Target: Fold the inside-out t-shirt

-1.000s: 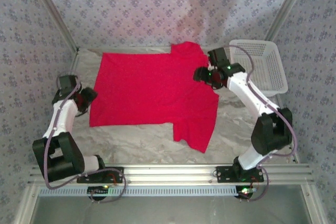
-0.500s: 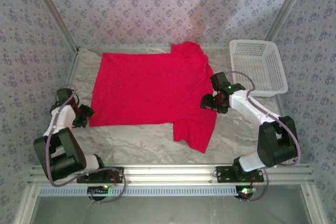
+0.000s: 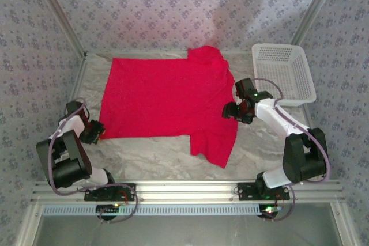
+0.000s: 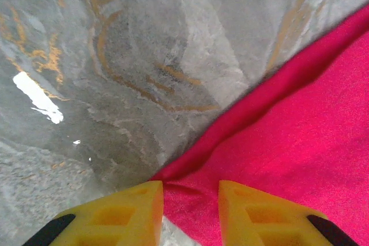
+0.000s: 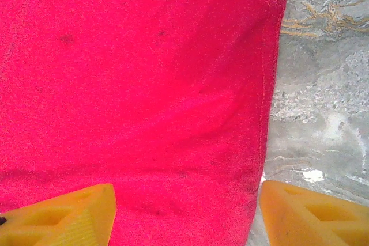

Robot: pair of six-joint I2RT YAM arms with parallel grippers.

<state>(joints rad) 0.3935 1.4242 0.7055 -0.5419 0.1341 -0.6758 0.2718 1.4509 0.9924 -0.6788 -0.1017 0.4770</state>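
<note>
Inside-out t-shirt [image 3: 167, 99] lies spread flat on the desk [image 3: 150, 156], with a claw at each side edge.

From above, the left claw [image 3: 93, 131] sits low at the shirt's near left corner, and the red cloth runs away from it to its right and beyond. In the left wrist view its yellow fingers [image 4: 130, 211] stand narrow with a gap between them; the shirt's corner [image 4: 300, 142] lies in that gap, and marbled desk shows ahead and to the left. The right claw [image 3: 232, 110] hovers over the shirt's right side, just above the near sleeve. In the right wrist view it [image 5: 184, 217] is wide apart; the stitched hem [image 5: 132, 84] runs between the fingers, close to the right one. A white basket [image 3: 285, 73] stands beyond the right claw, to its right, apart from the shirt.
</note>
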